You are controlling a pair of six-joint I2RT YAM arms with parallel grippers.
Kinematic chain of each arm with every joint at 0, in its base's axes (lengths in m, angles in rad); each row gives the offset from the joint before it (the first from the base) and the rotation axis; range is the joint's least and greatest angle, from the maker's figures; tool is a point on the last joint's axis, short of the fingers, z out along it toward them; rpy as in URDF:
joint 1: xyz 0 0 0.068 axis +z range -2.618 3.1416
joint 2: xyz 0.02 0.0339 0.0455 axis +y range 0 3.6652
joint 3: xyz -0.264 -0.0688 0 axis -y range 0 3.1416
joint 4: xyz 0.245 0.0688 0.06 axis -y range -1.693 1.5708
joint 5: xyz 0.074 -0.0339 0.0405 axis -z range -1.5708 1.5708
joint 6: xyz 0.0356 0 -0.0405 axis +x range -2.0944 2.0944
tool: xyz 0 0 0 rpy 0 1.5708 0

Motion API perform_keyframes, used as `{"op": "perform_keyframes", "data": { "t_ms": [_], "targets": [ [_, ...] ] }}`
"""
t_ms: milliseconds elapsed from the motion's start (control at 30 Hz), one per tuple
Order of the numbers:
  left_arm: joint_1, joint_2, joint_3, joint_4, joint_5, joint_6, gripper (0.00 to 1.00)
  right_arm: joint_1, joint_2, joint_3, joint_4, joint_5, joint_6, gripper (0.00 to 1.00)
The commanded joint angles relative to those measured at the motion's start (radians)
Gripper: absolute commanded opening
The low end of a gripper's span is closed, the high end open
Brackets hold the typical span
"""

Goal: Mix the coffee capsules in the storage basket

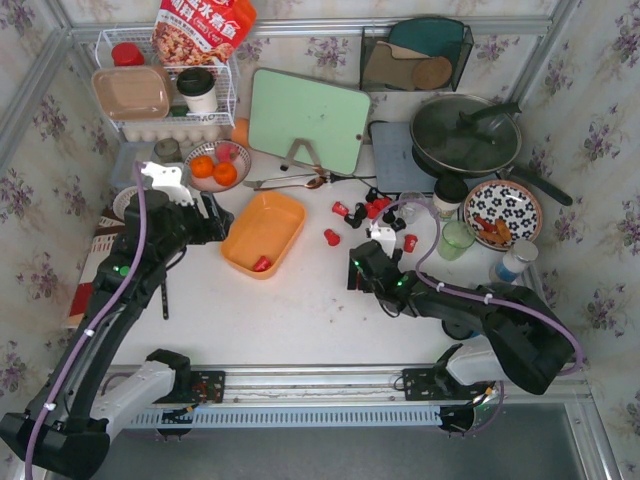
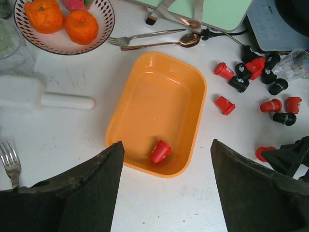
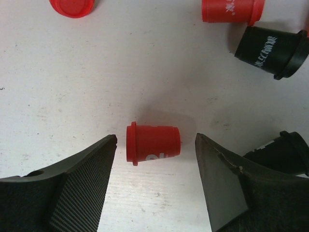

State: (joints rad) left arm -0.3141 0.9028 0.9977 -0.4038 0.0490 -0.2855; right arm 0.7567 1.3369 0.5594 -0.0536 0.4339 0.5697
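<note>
Right end effector (image 3: 155,137) is held released astride a red coffee capsule (image 3: 153,143) on the table (image 3: 72,72); left end effector (image 2: 167,144) is seen released over the storage basket (image 2: 159,92)

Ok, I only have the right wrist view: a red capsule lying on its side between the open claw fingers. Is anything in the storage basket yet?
Observer: One red capsule lies in the orange storage basket, at the end nearest the arms. Nothing else is inside.
Reviewer: And the left claw?
Observer: The left claw is open and empty, pointed at the basket from its left side.
Reviewer: How many capsules are outside?
Observer: About a dozen loose capsules, red and black, lie on the table right of the basket.
</note>
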Motion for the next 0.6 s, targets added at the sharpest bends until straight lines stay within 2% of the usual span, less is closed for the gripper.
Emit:
{"op": "perform_keyframes", "data": {
  "t_ms": [0, 100, 300, 567],
  "targets": [
    [0.003, 0.002, -0.002, 0.040, 0.012, -0.004, 0.75, -0.009, 0.016, 0.001, 0.051, -0.034, -0.017, 0.72],
    [0.004, 0.005, -0.002, 0.042, 0.016, -0.007, 0.75, -0.010, 0.032, 0.007, 0.050, -0.040, -0.019, 0.67],
    [0.006, 0.008, -0.004, 0.043, 0.020, -0.010, 0.75, -0.011, 0.059, 0.020, 0.034, -0.043, -0.025, 0.65],
    [0.007, 0.007, -0.005, 0.045, 0.022, -0.012, 0.75, -0.011, 0.063, 0.033, 0.027, -0.053, -0.054, 0.52]
  ]
}}
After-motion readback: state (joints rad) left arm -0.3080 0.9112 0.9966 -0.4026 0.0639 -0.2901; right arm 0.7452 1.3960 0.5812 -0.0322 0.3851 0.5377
